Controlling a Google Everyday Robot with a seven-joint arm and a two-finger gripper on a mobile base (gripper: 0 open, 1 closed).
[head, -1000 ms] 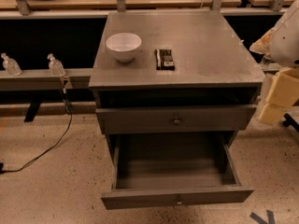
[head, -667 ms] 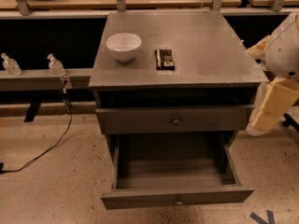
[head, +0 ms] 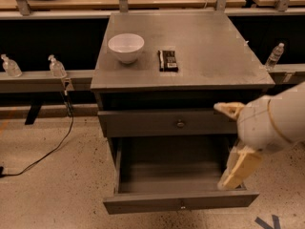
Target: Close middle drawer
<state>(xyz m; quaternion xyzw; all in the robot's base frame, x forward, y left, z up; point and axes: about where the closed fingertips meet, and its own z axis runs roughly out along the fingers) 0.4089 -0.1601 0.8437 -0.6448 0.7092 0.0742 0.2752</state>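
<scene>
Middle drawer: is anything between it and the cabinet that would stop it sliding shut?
Nothing lies inside the open middle drawer. Only the end effector overlaps its right wall, just behind the front panel. Whether it dips into the tray or hangs above it cannot be told. It should probably be cleared before pushing.

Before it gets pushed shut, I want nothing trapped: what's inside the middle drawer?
The middle drawer shows only bare grey floor. The gripper, in front of its right side, hides the front right corner.
</scene>
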